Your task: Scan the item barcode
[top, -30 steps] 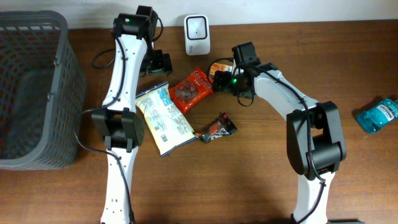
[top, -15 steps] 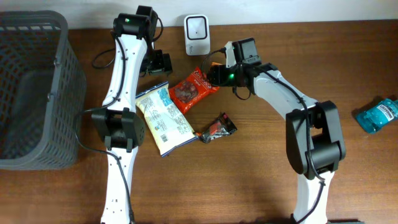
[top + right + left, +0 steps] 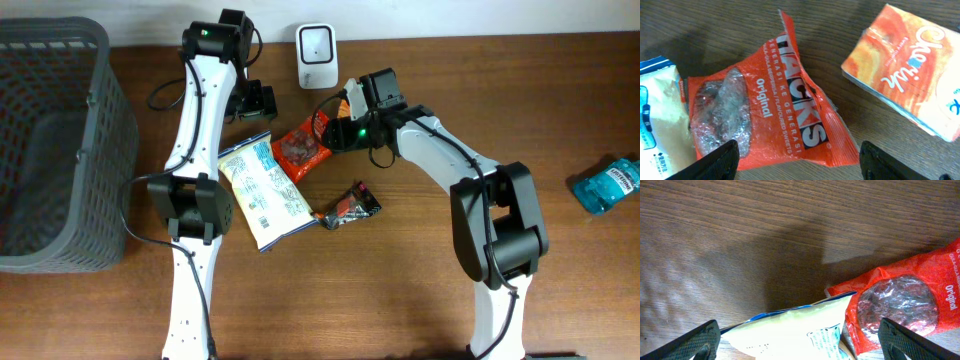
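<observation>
Overhead, the red snack bag [image 3: 300, 145] lies on the table [image 3: 400, 300] just below the white scanner [image 3: 317, 55], which stands at the far edge. The bag sits between a white and yellow bag [image 3: 262, 190] on one side and the right pincer [image 3: 343, 122] on the other. From the right wrist camera, the right pincer's fingers [image 3: 715, 160] stand partly apart, the left one over the red snack bag and the right one by its near right corner. The bag lies below them, and the pincer is not clamped across its width. The printed face with the word "Original" is turned up. An orange carton [image 3: 910, 95] lies near the red bag but apart from it. The left pincer [image 3: 802, 347] hangs over the spot where the white and yellow bag's corner meets the red bag. Its fingertips sit wide apart at the bottom corners of the left wrist view, with nothing gripped. A small dark packet [image 3: 348, 205] lies nearer the front. A blue bottle [image 3: 608, 185] rests far off by the right edge, and a grey basket [image 3: 60, 150] stands at the left.
</observation>
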`<state>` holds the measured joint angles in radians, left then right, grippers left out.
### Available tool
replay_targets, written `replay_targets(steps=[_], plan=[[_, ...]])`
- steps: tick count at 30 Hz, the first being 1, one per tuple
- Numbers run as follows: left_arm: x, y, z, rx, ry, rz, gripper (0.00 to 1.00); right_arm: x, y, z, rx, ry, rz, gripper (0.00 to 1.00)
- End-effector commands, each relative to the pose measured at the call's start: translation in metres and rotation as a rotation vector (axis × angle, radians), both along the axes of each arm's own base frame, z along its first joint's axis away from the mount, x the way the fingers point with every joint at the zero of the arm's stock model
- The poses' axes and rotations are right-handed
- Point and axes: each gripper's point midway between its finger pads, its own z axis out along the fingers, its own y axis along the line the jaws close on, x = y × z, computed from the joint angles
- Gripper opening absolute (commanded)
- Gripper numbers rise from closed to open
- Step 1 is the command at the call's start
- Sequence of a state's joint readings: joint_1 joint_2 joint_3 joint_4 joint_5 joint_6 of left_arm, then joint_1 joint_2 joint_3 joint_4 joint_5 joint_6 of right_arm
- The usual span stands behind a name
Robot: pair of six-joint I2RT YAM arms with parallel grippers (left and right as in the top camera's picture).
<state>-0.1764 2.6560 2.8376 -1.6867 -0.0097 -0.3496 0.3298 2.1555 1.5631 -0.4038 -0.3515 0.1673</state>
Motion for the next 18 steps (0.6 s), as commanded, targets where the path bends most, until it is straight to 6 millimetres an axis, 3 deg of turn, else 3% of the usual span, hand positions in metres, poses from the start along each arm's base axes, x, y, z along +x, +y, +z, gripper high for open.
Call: replay_targets(steps=[1, 7, 12, 14, 15, 17, 18], plan=[[0.001, -0.001, 0.007, -0.01, -0.016, 0.005, 0.99, 0.0, 0.007, -0.002, 0.015, -0.015, 0.046, 0.76], [0.001, -0.001, 0.007, -0.01, -0.016, 0.005, 0.99, 0.01, 0.01, -0.002, 0.023, -0.065, 0.055, 0.76], [0.001, -0.001, 0.007, -0.01, -0.016, 0.005, 0.99, 0.016, 0.001, -0.033, -0.039, -0.054, 0.029, 0.76], [0.001, -0.001, 0.007, -0.01, -0.016, 0.005, 0.99, 0.016, 0.0, -0.038, -0.041, -0.047, 0.026, 0.76], [0.001, -0.001, 0.007, -0.01, -0.016, 0.005, 0.99, 0.016, -0.001, -0.038, -0.042, -0.046, 0.025, 0.72], [0.001, -0.001, 0.007, -0.01, -0.016, 0.005, 0.99, 0.016, -0.002, -0.039, -0.043, -0.041, 0.022, 0.52], [0.001, -0.001, 0.007, -0.01, -0.016, 0.005, 0.99, 0.014, -0.003, -0.04, -0.045, -0.035, 0.022, 0.36]])
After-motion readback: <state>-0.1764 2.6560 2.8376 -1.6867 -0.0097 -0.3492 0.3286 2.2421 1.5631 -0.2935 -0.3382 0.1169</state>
